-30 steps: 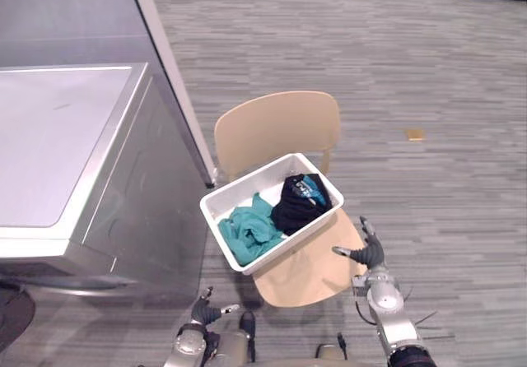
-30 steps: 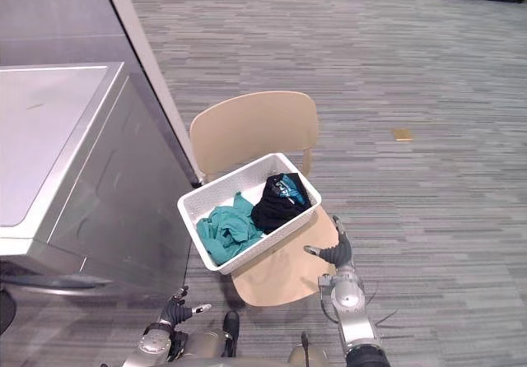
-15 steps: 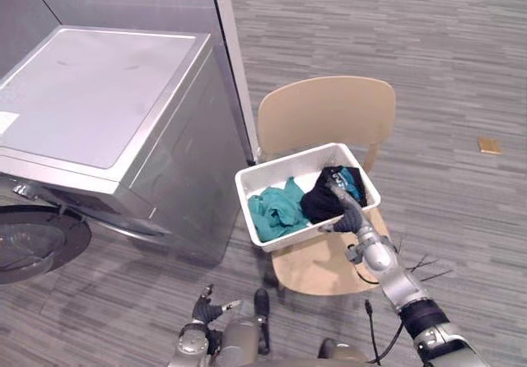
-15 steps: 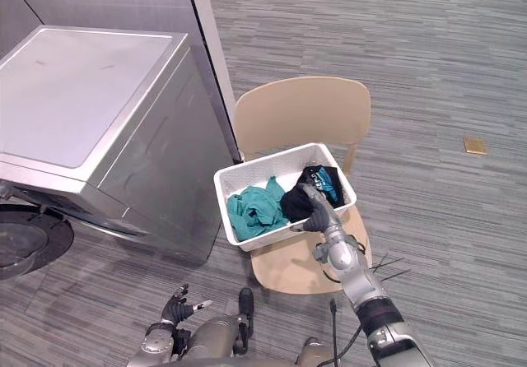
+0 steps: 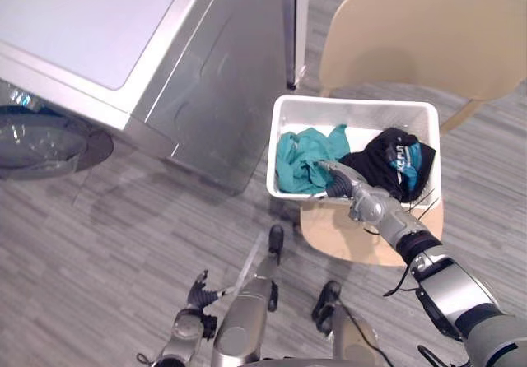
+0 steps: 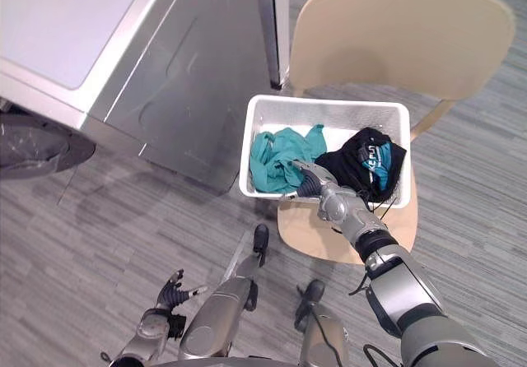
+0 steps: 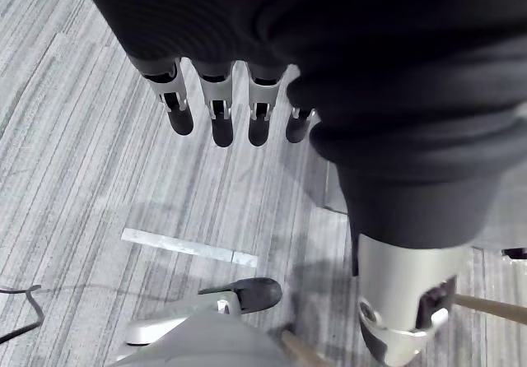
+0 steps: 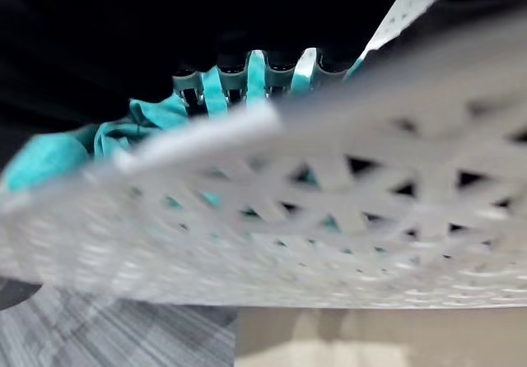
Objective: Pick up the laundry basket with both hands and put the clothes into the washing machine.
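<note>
washing machine (image 5: 123,21) – silver-grey, standing to the robot's left. a dark round door (image 5: 37,141) at its front appears to be swung open, so the drum is judged ready for loading. no laundry is seen at the machine.

chair (image 5: 428,30) – pale wood, just beside the machine's corner. the seat carries the laundry basket (image 5: 354,112), which is white with lattice walls. the basket rests flat on the seat and is judged not yet lifted.

clothes – both lie inside the basket: a teal garment (image 5: 300,157) on the side nearer the machine, and a black garment (image 5: 387,161) with a blue patch touching it on the other side.

right hand (image 5: 350,190) – reached over the basket's near rim, lying at the edge of the teal garment. in the right wrist view the lattice wall is seen very close, with teal cloth past it. the hand is open, not yet closed on rim or cloth.

left hand (image 5: 198,289) – held low over the grey floor (image 5: 123,235), well apart from the basket. its fingers (image 7: 214,112) hang straight and apart, with nothing held.

progress – early. only one hand is at the basket. left to do, as judged: the left hand is to be brought to the opposite rim, the basket lifted with both hands and carried to the door, and the clothes put in.
</note>
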You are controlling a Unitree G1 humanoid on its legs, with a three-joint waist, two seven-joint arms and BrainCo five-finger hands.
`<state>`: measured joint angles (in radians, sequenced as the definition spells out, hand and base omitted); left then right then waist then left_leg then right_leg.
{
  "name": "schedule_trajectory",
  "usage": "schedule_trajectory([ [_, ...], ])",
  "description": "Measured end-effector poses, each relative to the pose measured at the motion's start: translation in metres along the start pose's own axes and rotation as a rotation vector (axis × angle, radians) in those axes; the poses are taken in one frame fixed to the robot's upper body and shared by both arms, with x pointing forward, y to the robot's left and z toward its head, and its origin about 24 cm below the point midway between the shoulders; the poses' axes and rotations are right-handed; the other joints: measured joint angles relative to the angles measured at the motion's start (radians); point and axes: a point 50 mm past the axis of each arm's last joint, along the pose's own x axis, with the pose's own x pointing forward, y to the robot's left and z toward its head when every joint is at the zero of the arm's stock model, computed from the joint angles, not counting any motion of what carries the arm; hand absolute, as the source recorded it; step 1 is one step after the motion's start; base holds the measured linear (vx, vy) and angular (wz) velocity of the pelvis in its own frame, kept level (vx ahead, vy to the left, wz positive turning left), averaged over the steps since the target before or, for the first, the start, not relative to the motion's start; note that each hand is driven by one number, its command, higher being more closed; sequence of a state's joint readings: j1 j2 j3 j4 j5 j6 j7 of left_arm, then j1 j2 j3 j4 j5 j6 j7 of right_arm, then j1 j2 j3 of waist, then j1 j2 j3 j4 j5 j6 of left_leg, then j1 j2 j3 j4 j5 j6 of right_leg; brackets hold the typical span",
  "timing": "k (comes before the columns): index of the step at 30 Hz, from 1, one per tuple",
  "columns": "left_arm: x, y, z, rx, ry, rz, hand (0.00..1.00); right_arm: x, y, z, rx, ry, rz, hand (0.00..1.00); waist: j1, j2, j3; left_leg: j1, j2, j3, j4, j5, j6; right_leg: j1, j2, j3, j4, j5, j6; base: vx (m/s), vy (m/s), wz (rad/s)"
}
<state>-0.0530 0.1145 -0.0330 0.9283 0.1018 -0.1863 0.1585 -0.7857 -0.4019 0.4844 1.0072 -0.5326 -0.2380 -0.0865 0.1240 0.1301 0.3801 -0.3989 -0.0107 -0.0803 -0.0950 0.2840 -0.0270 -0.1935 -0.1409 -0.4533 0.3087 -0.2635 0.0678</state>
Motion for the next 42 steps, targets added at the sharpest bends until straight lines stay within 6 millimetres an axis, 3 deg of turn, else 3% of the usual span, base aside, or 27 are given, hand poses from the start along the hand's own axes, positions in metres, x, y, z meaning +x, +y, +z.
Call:
schedule_trajectory([
  [3, 0.003, -0.004, 0.014, -0.025, -0.056, -0.005, 0.00, 0.007, -0.024, -0.005, -0.026, 0.074, -0.074, 0.00, 0.010, 0.029, 0.014, -0.044, 0.010, -0.033, -0.001, -0.003, -0.006, -0.054, 0.005, -0.022, 0.046, -0.018, -0.009, -0.10, -0.074, 0.18],
  [6, 0.002, -0.008, 0.015, -0.017, -0.063, -0.019, 0.00, 0.001, -0.037, -0.024, -0.048, 0.151, -0.113, 0.00, 0.024, 0.033, 0.016, -0.063, 0.001, -0.067, 0.000, 0.006, -0.018, -0.073, -0.004, -0.041, 0.088, -0.037, -0.011, -0.01, -0.077, 0.25],
  [9, 0.002, -0.010, 0.016, -0.001, -0.069, -0.032, 0.00, -0.003, -0.041, -0.033, -0.050, 0.175, -0.131, 0.00, 0.024, 0.032, 0.016, -0.063, -0.010, -0.088, 0.000, 0.009, -0.021, -0.072, -0.012, -0.040, 0.109, -0.057, -0.008, 0.03, -0.066, 0.27],
  [17, 0.002, -0.011, 0.014, 0.007, -0.063, -0.019, 0.00, -0.004, -0.038, -0.030, 0.005, 0.168, -0.169, 0.00, 0.027, 0.029, 0.018, -0.057, 0.002, -0.109, 0.000, 0.038, -0.029, -0.066, 0.005, -0.041, 0.113, -0.076, -0.023, 0.00, -0.113, 0.04],
  [18, 0.002, -0.011, 0.014, 0.008, -0.060, -0.019, 0.00, -0.004, -0.036, -0.029, 0.012, 0.168, -0.171, 1.00, 0.026, 0.029, 0.019, -0.055, 0.003, -0.109, 0.000, 0.038, -0.028, -0.061, 0.008, -0.041, 0.107, -0.075, -0.023, 0.00, -0.097, 0.00],
  [28, 0.002, -0.011, 0.014, 0.012, -0.060, -0.017, 0.00, -0.004, -0.040, -0.030, 0.060, 0.184, -0.233, 1.00, 0.026, 0.026, 0.021, -0.048, 0.014, -0.106, 0.000, 0.038, -0.029, -0.056, 0.020, -0.032, 0.107, -0.075, -0.025, 0.00, -0.070, -0.02],
  [33, 0.002, -0.010, 0.013, 0.010, -0.056, -0.014, 0.00, -0.002, -0.048, -0.020, 0.164, 0.146, -0.280, 1.00, 0.025, 0.019, 0.025, -0.046, 0.021, -0.104, 0.000, 0.038, -0.029, -0.055, 0.027, -0.029, 0.102, -0.071, -0.030, -0.01, -0.055, -0.04],
  [42, -0.001, -0.004, -0.002, 0.017, 0.002, 0.020, 0.00, -0.007, -0.044, 0.010, 0.582, -0.003, -0.401, 1.00, 0.002, 0.004, 0.026, -0.028, 0.035, -0.107, 0.000, 0.071, -0.073, -0.025, 0.043, -0.033, 0.071, -0.048, -0.031, -0.05, -0.053, -0.01],
])
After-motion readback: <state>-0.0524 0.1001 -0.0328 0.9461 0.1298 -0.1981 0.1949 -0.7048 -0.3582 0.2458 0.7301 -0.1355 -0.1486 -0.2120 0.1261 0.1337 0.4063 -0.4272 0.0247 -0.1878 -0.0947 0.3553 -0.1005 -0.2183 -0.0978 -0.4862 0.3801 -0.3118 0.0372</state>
